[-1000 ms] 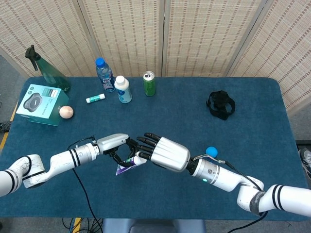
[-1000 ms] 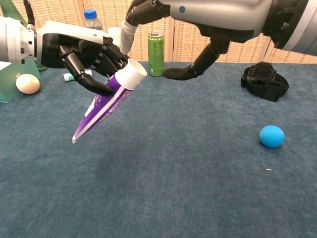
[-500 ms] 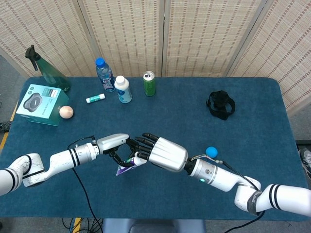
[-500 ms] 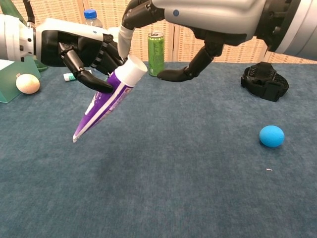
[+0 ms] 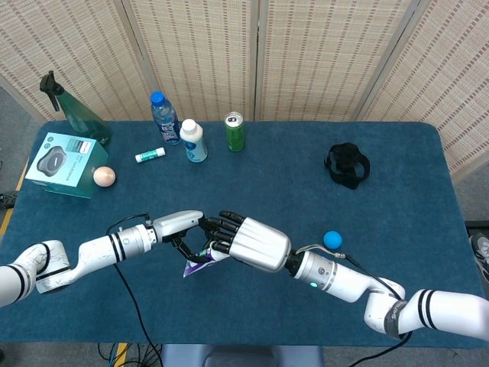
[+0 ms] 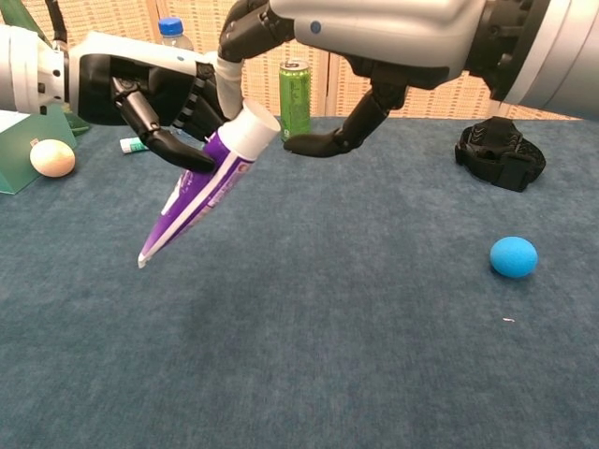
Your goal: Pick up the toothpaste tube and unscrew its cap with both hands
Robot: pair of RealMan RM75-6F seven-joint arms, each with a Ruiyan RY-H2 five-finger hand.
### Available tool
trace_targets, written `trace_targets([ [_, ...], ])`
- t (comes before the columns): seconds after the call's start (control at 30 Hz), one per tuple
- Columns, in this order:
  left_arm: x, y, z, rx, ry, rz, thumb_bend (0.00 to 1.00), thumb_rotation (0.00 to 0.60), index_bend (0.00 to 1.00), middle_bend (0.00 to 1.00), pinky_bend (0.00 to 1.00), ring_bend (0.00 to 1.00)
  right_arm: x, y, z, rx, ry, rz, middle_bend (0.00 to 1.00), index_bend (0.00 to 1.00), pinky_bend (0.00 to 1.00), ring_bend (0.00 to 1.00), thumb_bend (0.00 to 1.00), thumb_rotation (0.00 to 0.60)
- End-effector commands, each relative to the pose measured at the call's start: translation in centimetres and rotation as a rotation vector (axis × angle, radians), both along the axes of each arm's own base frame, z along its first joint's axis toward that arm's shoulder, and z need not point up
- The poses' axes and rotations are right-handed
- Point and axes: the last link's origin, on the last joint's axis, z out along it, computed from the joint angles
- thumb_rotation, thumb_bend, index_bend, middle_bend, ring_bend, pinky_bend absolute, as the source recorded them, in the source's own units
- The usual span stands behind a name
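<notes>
our left hand [image 6: 140, 98] grips the toothpaste tube [image 6: 201, 192] up off the counter [image 6: 374, 309], white cap [image 6: 251, 130] tilted up-right, right hand [image 6: 374, 37] open with fingers [image 6: 323, 142] spread around it, so we should close on the cap squarely before twisting.
</notes>
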Motion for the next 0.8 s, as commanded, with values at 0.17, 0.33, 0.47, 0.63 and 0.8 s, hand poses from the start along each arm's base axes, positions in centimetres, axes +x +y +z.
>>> trace_targets([
  [0.17, -0.07, -0.01, -0.01, 0.001, -0.002, -0.001, 0.32, 0.6, 0.57, 0.64, 0.34, 0.39, 0.06, -0.12, -0.13, 0.0, -0.003, -0.002, 0.35, 0.47, 0.22, 0.17, 0.26, 0.6],
  [0.33, -0.13, 0.0, -0.07, -0.003, -0.001, 0.001, 0.32, 0.6, 0.57, 0.64, 0.34, 0.39, 0.21, -0.23, 0.04, -0.006, -0.014, -0.002, 0.36, 0.5, 0.22, 0.17, 0.26, 0.6],
  [0.47, -0.18, 0.08, -0.02, -0.005, -0.006, 0.009, 0.32, 0.6, 0.57, 0.64, 0.34, 0.39, 0.18, -0.3, 0.01, -0.013, -0.008, 0.001, 0.36, 0.52, 0.22, 0.17, 0.26, 0.6],
  [0.63, -0.14, 0.05, -0.01, -0.022, -0.034, 0.019, 0.32, 0.6, 0.57, 0.64, 0.34, 0.39, 0.13, -0.33, -0.27, -0.019, -0.013, 0.005, 0.37, 0.56, 0.22, 0.17, 0.26, 0.6],
  [0.8, -0.17, 0.18, 0.02, -0.028, -0.048, 0.02, 0.32, 0.6, 0.57, 0.64, 0.34, 0.39, 0.19, -0.45, -0.32, -0.037, -0.03, 0.015, 0.37, 0.59, 0.22, 0.17, 0.26, 0.6],
])
